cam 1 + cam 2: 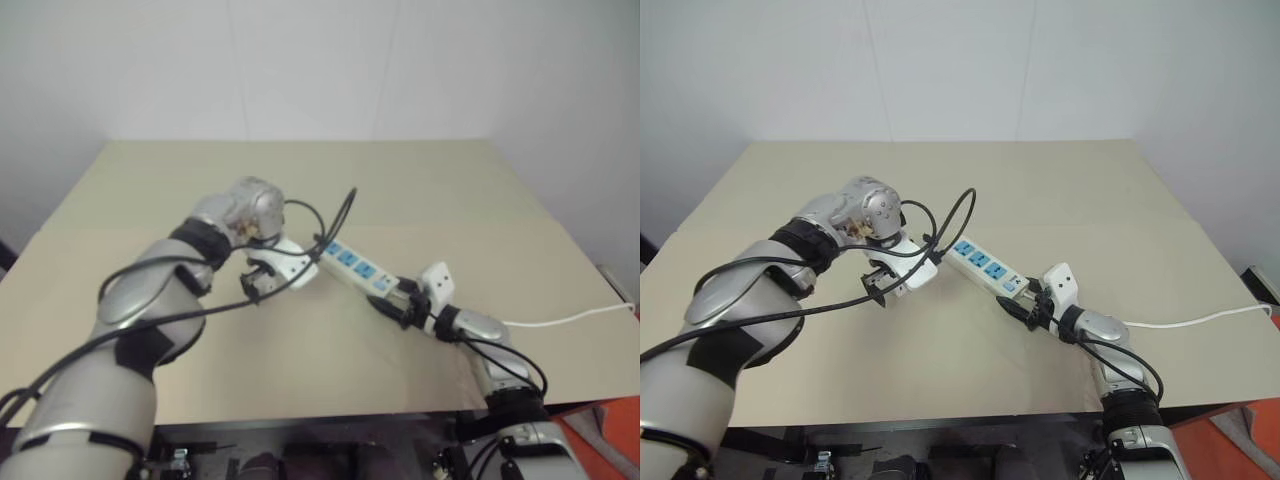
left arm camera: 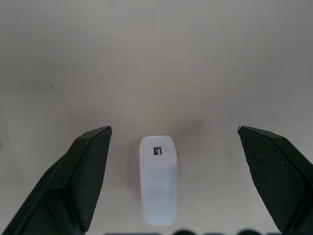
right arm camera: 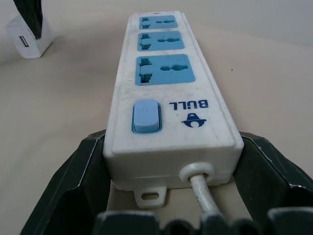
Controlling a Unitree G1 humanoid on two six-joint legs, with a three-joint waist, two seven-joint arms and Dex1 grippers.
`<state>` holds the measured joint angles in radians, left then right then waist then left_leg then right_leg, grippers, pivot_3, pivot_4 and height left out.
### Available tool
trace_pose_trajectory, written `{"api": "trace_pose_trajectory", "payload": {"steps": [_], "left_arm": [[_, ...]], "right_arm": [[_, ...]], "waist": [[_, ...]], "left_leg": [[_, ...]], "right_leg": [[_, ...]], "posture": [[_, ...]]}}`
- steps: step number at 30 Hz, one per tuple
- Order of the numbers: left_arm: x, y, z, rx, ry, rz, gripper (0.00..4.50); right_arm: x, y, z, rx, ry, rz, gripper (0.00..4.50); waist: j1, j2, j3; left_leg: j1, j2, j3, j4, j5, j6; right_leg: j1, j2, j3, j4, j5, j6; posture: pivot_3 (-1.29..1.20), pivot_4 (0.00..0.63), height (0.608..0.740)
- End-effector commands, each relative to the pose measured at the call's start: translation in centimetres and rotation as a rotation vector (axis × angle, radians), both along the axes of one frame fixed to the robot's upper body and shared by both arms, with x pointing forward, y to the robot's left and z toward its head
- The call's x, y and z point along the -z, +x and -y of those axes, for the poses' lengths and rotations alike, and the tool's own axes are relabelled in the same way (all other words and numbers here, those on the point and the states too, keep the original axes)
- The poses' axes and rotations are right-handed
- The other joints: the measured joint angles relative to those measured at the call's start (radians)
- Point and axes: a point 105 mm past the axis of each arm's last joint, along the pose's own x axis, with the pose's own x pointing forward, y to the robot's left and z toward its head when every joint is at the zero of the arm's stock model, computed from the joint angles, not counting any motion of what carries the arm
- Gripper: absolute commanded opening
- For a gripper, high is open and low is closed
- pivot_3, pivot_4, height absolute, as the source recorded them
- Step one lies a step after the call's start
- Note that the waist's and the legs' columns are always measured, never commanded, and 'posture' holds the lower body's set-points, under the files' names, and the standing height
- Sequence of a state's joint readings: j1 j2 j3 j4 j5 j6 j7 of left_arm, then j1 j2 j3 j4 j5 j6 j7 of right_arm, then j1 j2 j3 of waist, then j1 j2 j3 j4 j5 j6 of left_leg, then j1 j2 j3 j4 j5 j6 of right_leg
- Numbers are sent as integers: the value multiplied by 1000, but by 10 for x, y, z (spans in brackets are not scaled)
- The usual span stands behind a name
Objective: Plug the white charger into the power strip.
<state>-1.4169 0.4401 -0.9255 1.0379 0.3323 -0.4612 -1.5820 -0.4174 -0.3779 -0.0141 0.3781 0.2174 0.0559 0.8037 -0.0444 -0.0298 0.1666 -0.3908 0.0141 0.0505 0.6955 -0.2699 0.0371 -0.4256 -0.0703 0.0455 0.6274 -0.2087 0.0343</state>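
1. Tan board covers the table [image 1: 420, 180], and the power strip [image 1: 986, 267] lies on it at a slant, near the middle.
2. The head views show the whole strip from above, with its row of blue sockets and its thin white cord [image 1: 570, 320] running off over the table's right edge.
3. The right gripper [image 1: 1025, 306] lies low along the table at the strip's cord end. Its two black fingers sit one on each side of that end and hug it.
4. The right wrist view shows this up close: the black fingers [image 3: 73, 181] press on both sides of the strip's end, next to a blue switch [image 3: 145, 116]. From the head you cannot see that switch well.
5. The left gripper [image 1: 258, 280] points straight down, just past the strip's far end.
6. From the head, the left arm hides what is under it. The left wrist view shows it: the white charger [image 2: 157, 178] lies on the table, between the two black fingers [image 2: 80, 176].
7. Those fingers are spread wide, with a gap on each side of the charger. They hold nothing.
8. The right wrist view also catches the charger, near the strip's far end, with a black finger next to it.
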Motion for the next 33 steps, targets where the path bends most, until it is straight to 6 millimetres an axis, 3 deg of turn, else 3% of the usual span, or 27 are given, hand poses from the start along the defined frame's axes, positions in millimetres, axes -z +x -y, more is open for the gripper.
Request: {"api": "trace_pose_trajectory", "payload": {"steps": [1, 20, 24, 31, 33], "left_arm": [[-10, 9, -1, 9, 29, 81, 4500], [15, 14, -2, 19, 106, 106, 4500], [17, 15, -2, 12, 104, 108, 3616], [21, 16, -5, 17, 122, 118, 1223], [21, 16, -4, 16, 116, 119, 1013]], "right_arm": [[4, -1, 0, 4, -16, -14, 3405], [7, -4, 2, 12, -27, -21, 3405], [6, -3, 3, 15, -32, -18, 3405], [2, -2, 3, 18, -5, -16, 3405], [3, -2, 4, 17, -9, -17, 3405]], "waist": [[0, 0, 0], [2, -1, 0], [2, -1, 0], [2, -1, 0], [2, -1, 0]], "left_leg": [[0, 0, -1, 0, 0, 0], [0, 0, -6, 0, 0, 0], [0, 0, -6, 0, 0, 0], [0, 0, -7, 0, 0, 0], [0, 0, -7, 0, 0, 0]], "right_leg": [[0, 0, 0, 0, 0, 0], [0, 0, 0, 0, 0, 0], [0, 0, 0, 0, 0, 0], [0, 0, 0, 0, 0, 0], [0, 0, 0, 0, 0, 0]], "posture": [[0, 150, 740], [0, 150, 740], [0, 150, 740], [0, 150, 740], [0, 150, 740]]}}
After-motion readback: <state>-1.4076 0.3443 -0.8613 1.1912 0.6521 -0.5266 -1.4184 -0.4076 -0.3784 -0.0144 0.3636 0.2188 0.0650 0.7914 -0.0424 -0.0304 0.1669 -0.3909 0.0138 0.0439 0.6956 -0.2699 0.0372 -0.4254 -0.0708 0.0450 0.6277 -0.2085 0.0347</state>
